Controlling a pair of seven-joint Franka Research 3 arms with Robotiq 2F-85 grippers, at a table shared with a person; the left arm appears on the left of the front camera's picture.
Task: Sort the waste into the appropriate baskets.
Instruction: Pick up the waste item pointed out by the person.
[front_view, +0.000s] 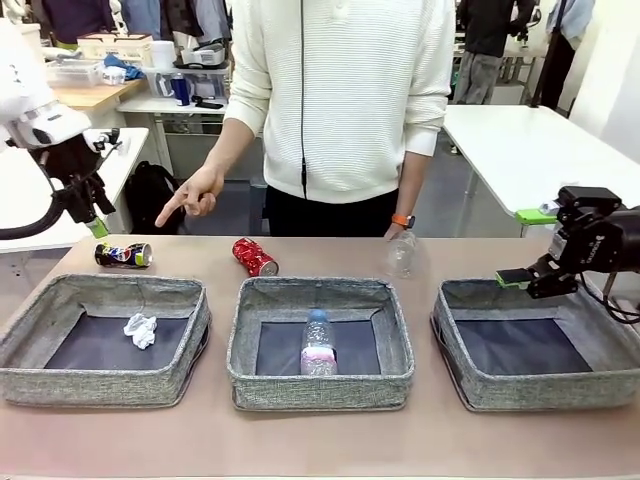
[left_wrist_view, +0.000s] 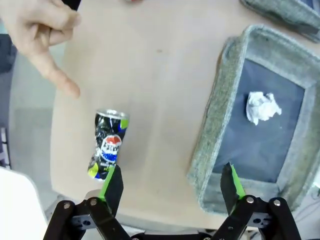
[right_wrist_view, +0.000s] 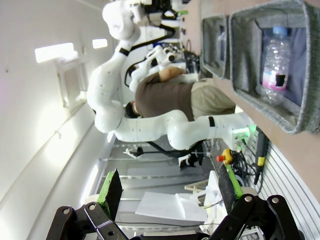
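A crushed dark can (front_view: 123, 255) lies on the table behind the left basket (front_view: 100, 383), which holds a crumpled paper ball (front_view: 141, 330). My left gripper (front_view: 95, 222) hangs open just above and left of that can. In the left wrist view the dark can (left_wrist_view: 107, 145) lies by the left finger of my open gripper (left_wrist_view: 172, 187), beside the basket (left_wrist_view: 215, 135) with the paper ball (left_wrist_view: 262, 106). A crushed red can (front_view: 254, 257) and a crushed clear container (front_view: 401, 252) lie behind the middle basket (front_view: 320, 390), which holds a plastic bottle (front_view: 318, 343). My right gripper (front_view: 520, 280) is open over the far rim of the right basket (front_view: 540, 395).
A person stands at the far edge, one hand (front_view: 190, 198) pointing down toward the dark can and the other just above the clear container. That pointing hand (left_wrist_view: 40, 35) is close to the can. In the right wrist view my gripper (right_wrist_view: 170, 190) faces sideways past the bottle (right_wrist_view: 275, 60).
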